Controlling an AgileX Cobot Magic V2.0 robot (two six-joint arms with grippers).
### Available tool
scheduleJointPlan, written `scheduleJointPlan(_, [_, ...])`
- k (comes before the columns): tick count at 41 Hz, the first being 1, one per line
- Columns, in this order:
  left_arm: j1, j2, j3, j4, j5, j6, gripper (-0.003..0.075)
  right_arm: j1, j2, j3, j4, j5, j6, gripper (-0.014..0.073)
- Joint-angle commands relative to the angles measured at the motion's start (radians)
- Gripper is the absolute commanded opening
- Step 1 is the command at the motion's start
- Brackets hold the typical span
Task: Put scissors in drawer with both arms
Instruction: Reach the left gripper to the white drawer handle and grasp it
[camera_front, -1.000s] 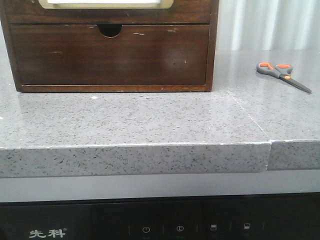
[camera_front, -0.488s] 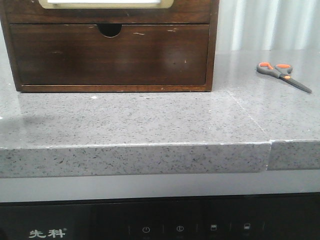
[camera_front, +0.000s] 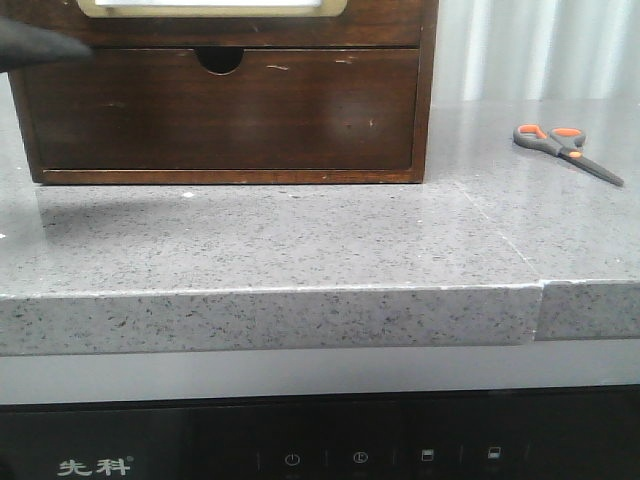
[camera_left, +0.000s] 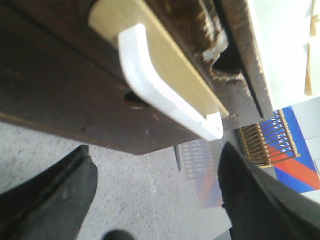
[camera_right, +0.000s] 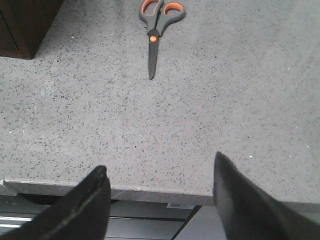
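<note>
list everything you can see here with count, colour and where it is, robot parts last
scissors: one, dark grey with orange-lined loops, lying flat and closed on the right of the countertop, apart from the cabinet
cabinet: one, dark brown wood, back left of the countertop
drawer: one, dark brown, shut, upper front of the cabinet
white bar handle: one, in the drawer's tan recess
notched drawer front: one, dark brown, shut, below the drawer
countertop: one, speckled grey
left gripper: one, black, open, facing the white bar handle
right gripper: one, black, open, at the countertop's front edge, short of the scissors
</note>
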Motion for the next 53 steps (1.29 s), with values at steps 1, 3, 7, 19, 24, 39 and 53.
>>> scheduleJointPlan(1, [-0.005,0.02,-0.078,-0.087,0.062,-0.041,0.0503,0.0,0.009,-0.027,-0.015,-0.069,-0.009,0.0472])
scheduleJointPlan(3, [-0.005,0.043,-0.101,-0.087,0.062,-0.063,0.0502,0.0,0.009,-0.027,-0.015,-0.069,-0.009,0.0472])
scheduleJointPlan(7, [-0.005,0.083,-0.139,-0.087,0.062,-0.092,0.0489,0.0,0.009,-0.027,-0.015,-0.069,-0.009,0.0472])
scheduleJointPlan(19, [-0.005,0.151,-0.207,-0.087,0.06,-0.106,0.035,0.0,0.009,-0.027,-0.015,-0.069,-0.009,0.0472])
scheduleJointPlan(24, [-0.005,0.155,-0.211,-0.087,0.066,-0.106,0.0262,0.0,0.009,-0.027,-0.015,-0.069,-0.009,0.0472])
scheduleJointPlan(39, [-0.005,0.155,-0.211,-0.087,0.117,-0.097,0.0101,0.0,0.009,-0.027,-0.015,-0.069,-0.009,0.0472])
scheduleJointPlan(53, [-0.005,0.019,-0.097,-0.087,0.161,-0.068,0.0095,0.0,0.009,-0.027,-0.015,-0.069,-0.009,0.0472])
